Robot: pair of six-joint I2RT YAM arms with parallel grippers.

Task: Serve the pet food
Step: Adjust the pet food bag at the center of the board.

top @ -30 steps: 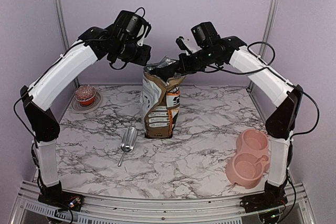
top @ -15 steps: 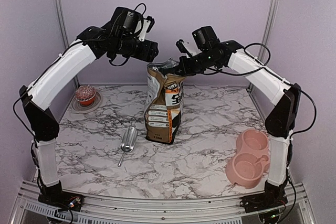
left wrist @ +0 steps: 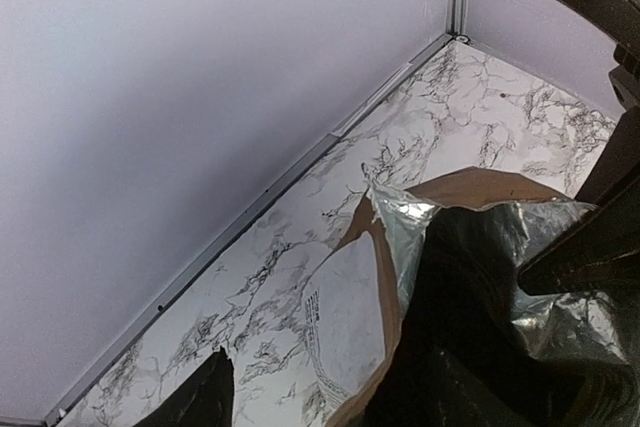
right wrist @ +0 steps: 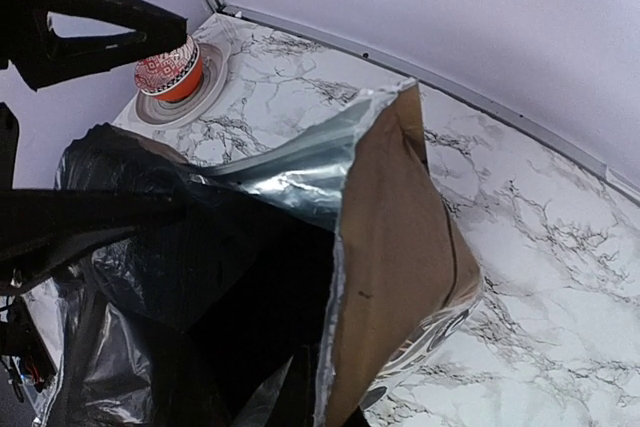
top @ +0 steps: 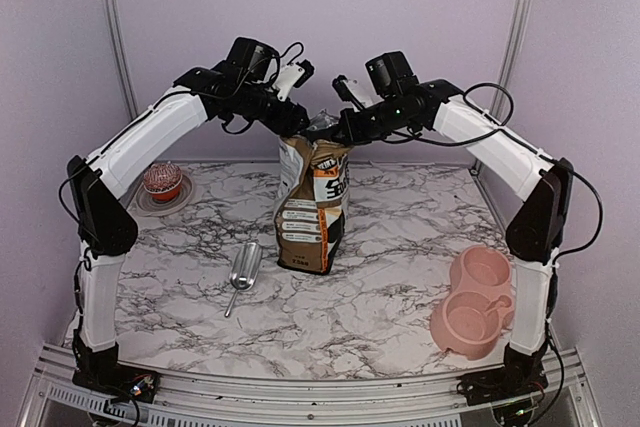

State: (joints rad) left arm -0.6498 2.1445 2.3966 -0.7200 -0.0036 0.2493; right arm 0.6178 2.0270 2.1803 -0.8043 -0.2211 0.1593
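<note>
- Pet food bag (top: pixel 312 202), brown-and-black paper with an orange band and a silver foil lining, stands upright near the middle of the white, grey-veined marble-look surface (top: pixel 400 237). Its mouth is crumpled open, and the kibble is lost in the dark interior.
- Right tool (top: pixel 338 130) is clenched on the bag's top rim from the right side.
- Left tool (top: pixel 295 125) hangs at the opposite side of the rim, released, jaws spread and gripping nothing.
- Bare surface lies on every side of the bag; the lilac back wall (top: pixel 400 27) stands behind it.
- Metal scoop (top: pixel 243 269), shiny and trough-shaped, lies flat near the bag's foot on the left, not touching it.
- Pink two-well bowl (top: pixel 472 302), smooth and rounded, sits by the right near edge, well apart.
- Reddish patterned bowl (top: pixel 162 180) rests on a small round dish (top: pixel 150 204) in the far left corner.
</note>
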